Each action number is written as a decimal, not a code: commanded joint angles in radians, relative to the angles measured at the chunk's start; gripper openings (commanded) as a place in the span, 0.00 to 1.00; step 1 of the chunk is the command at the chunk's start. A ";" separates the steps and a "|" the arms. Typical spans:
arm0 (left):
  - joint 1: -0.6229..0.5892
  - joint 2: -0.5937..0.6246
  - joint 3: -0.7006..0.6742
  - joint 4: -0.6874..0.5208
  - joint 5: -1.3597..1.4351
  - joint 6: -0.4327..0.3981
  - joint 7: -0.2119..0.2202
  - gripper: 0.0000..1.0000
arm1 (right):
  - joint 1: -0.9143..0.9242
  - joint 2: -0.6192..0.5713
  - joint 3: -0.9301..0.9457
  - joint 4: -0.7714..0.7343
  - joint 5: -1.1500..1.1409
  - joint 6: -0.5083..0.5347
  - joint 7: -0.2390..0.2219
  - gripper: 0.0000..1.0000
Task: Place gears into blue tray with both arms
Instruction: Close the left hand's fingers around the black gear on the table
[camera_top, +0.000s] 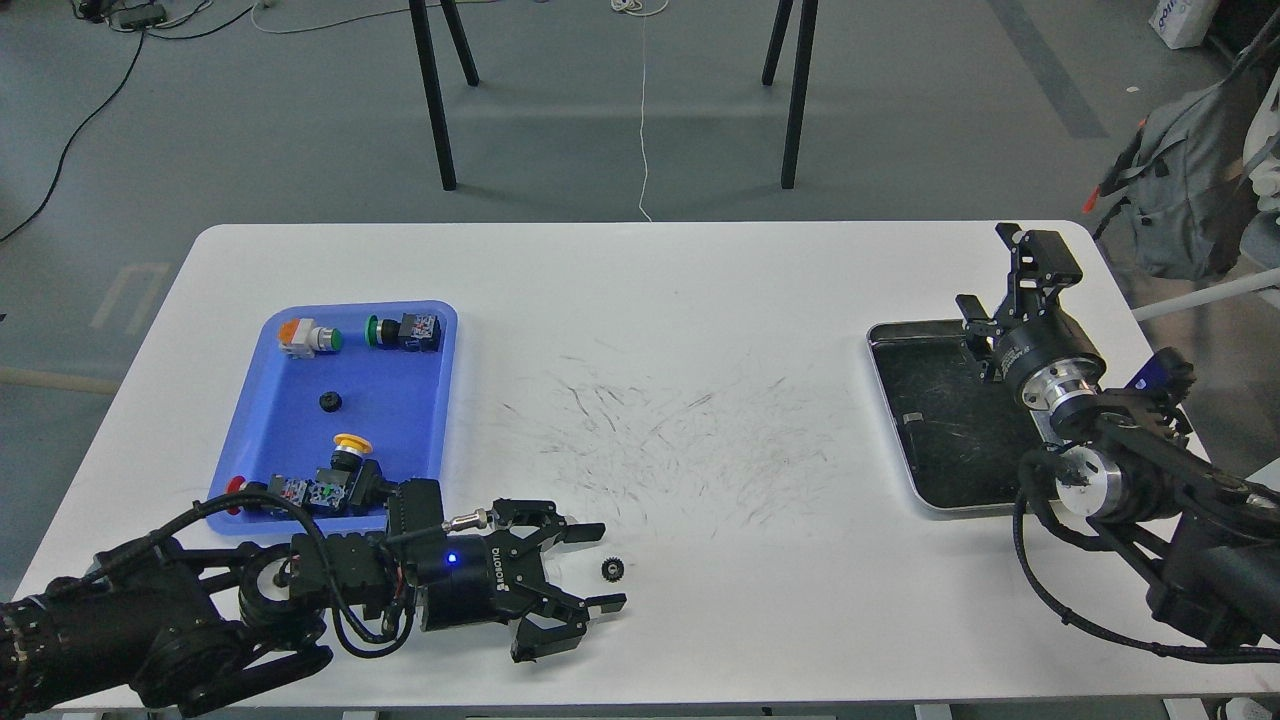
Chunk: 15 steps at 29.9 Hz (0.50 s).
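**While Left Jaws Stood Spread Around a Loose Gear**

While spread flat across the view, white table (700, 300) carried marks of dark scuffing at its middle. Stood at the right side: steel tray (940, 420), dark and scratched inside. Lay at the left: blue tray (400, 420), holding four push-button switches (405, 331) with coloured caps, two at the far end and two at the near end. Reached in low from the lower left: left arm (150, 620), lying close to the tabletop, with left gripper (605, 568) pointing rightward, fingers spread apart, pinching nothing. Came in from the lower right: right arm (1150, 480), with right gripper (1000, 270) raised over the steel tray's far right corner, fingers parted and empty. Rested on the bare table between the left fingertips, touching neither: one gear (612, 569), flat, just off the blue tray's near right corner. Sat inside the blue tray near its middle, apart from the switches: second gear (330, 402).
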 joint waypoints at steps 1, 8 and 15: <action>0.003 -0.013 0.001 0.003 0.002 0.000 0.000 0.76 | 0.002 0.000 0.000 0.000 -0.002 0.000 0.001 0.97; 0.003 -0.026 0.001 0.035 0.000 0.000 0.000 0.74 | 0.002 -0.001 -0.003 -0.001 -0.005 0.000 0.000 0.97; 0.003 -0.033 0.001 0.058 0.003 0.000 0.000 0.64 | 0.002 -0.003 -0.003 -0.001 -0.006 0.000 0.001 0.97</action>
